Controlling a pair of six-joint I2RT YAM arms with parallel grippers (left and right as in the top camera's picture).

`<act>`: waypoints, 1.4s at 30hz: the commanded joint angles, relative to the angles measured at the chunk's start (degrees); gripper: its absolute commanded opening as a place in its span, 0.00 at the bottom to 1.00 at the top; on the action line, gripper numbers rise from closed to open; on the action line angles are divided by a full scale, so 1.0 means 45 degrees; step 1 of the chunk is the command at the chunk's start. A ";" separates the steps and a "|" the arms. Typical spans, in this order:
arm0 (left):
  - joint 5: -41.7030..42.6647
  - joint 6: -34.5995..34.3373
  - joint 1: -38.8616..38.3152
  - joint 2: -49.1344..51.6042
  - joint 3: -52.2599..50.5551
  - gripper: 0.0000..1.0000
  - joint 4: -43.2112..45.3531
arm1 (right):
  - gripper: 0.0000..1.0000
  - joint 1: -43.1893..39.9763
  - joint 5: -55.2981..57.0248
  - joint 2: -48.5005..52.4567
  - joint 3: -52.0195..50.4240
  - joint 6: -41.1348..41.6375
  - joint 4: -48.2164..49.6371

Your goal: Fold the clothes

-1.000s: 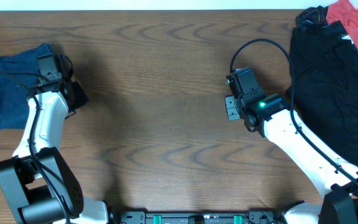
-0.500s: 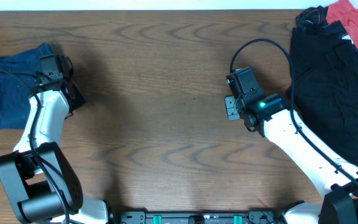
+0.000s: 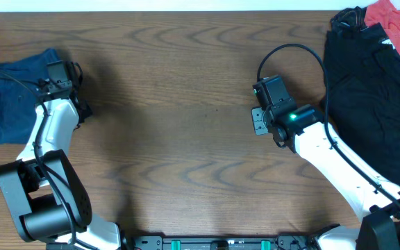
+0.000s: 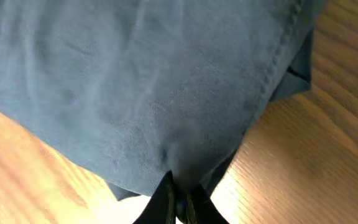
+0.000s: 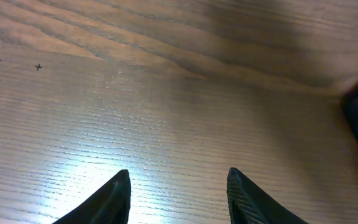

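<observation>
Left gripper (image 4: 179,200) pinched closed on the hem of the blue garment (image 3: 5,97) at the table's (image 3: 186,139) 9 o'clock edge; right gripper (image 5: 178,190) parted, holding nothing, over wood, with dark garments (image 3: 373,90) heaped at 2 o'clock.

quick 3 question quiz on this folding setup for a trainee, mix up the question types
1. True or false: the right gripper is holding cloth.
2. What is the left gripper shut on? A) nothing B) blue garment C) a hanger
3. Short answer: what lies beneath the right gripper's open jaws?
Key: 1 false; 2 B; 3 bare table.
</observation>
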 commanded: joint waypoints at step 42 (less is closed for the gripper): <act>0.6169 0.0903 -0.4439 -0.3939 0.0340 0.92 -0.0826 | 0.88 -0.0976 -0.1642 -0.0175 0.0015 0.0602 0.2560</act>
